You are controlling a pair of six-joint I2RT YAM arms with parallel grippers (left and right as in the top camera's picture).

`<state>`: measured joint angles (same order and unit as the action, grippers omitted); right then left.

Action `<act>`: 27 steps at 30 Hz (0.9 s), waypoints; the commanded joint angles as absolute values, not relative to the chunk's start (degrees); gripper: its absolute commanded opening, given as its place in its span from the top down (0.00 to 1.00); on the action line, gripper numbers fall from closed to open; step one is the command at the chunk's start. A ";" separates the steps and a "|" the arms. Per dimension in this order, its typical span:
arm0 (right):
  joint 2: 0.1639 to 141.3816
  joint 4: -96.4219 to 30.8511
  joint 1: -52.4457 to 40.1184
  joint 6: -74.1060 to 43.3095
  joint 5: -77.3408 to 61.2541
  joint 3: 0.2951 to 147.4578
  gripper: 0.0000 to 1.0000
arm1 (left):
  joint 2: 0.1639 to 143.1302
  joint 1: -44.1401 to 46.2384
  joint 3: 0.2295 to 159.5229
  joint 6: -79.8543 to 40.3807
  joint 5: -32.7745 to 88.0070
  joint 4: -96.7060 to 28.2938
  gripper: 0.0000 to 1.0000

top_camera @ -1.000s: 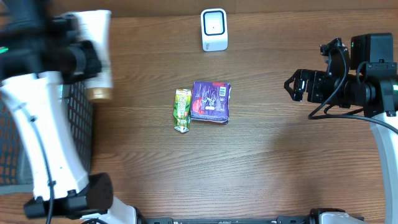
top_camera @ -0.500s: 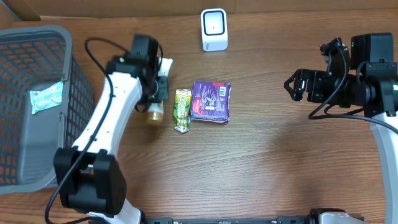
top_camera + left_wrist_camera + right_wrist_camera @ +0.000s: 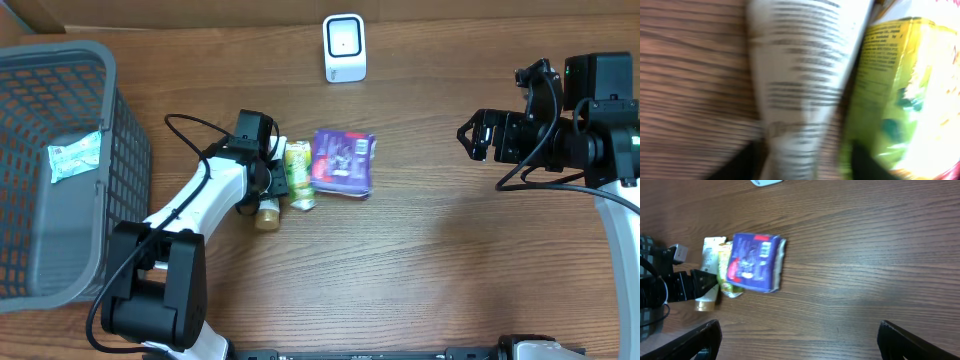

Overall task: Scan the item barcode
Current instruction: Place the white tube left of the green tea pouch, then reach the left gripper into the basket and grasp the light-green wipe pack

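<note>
Overhead, left to right: grey basket (image 3: pixel 128 200) at the far left, one small packet (image 3: pixel 75 158) inside. Next, the left claw (image 3: pixel 268 175) is down on the bench (image 3: pixel 440 270) over the white tube (image 3: pixel 266 212). That's my read of the item to scan. The tube lies flat with its tan cap toward the near edge, body hard against the left side of the green pouch (image 3: pixel 297 168). Left wrist view is blurred: dark fingers (image 3: pixel 745 162) sit either side of the tube, and I cannot tell whether they're clamped on it or let go. Purple pack (image 3: pixel 343 163) touches the pouch on its right. Scanner (image 3: pixel 344 47) stands at the far edge, well apart from the cluster. Right claw (image 3: pixel 478 138) hangs off to the right, spread wide, nothing in it. Handling guess: the tube is light, soft-walled and glossy, so it will squash and could slide or roll under a pinch. Best hold is probably low on the body near the cap shoulder, where it's stiffer. Keep the printed panel uncovered so it can face the scanner. No barcode is legible in the blur. The pouch is tight alongside, so a wide pinch may snag it.
</note>
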<state>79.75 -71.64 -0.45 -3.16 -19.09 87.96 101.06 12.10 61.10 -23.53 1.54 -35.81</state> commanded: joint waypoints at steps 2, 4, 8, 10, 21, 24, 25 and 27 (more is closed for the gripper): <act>79.77 -71.40 -0.25 -2.92 -19.18 88.47 0.00 | 99.83 12.73 64.93 -22.87 6.31 -37.28 0.23; 79.75 -71.42 -0.25 -2.92 -19.18 88.47 0.00 | 99.72 12.27 70.74 -22.65 5.87 -42.85 0.23; 79.75 -71.40 -0.25 -2.92 -19.18 88.47 0.00 | 99.63 10.04 88.40 -19.64 4.95 -57.34 0.23; 79.75 -71.42 -0.25 -2.92 -19.18 88.47 0.00 | 99.63 8.10 99.48 -19.68 3.66 -65.36 0.22; 79.75 -71.42 -0.25 -2.94 -19.18 88.47 0.00 | 99.63 -15.62 137.49 -23.14 -3.42 -87.05 0.19; 79.75 -71.40 -0.25 -2.94 -19.18 88.47 0.00 | 100.07 -22.87 136.29 -26.44 -6.24 -88.25 0.20; 79.75 -71.42 -0.25 -2.94 -19.18 88.47 0.00 | 100.42 -25.39 135.00 -27.88 -7.29 -88.09 0.21; 79.75 -71.46 -0.25 -2.94 -19.18 88.47 0.00 | 101.58 -30.41 131.00 -30.76 -8.34 -86.02 0.22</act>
<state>79.79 -71.59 -0.45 -3.16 -19.09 87.96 99.18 -24.73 135.44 -25.10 -4.34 -87.70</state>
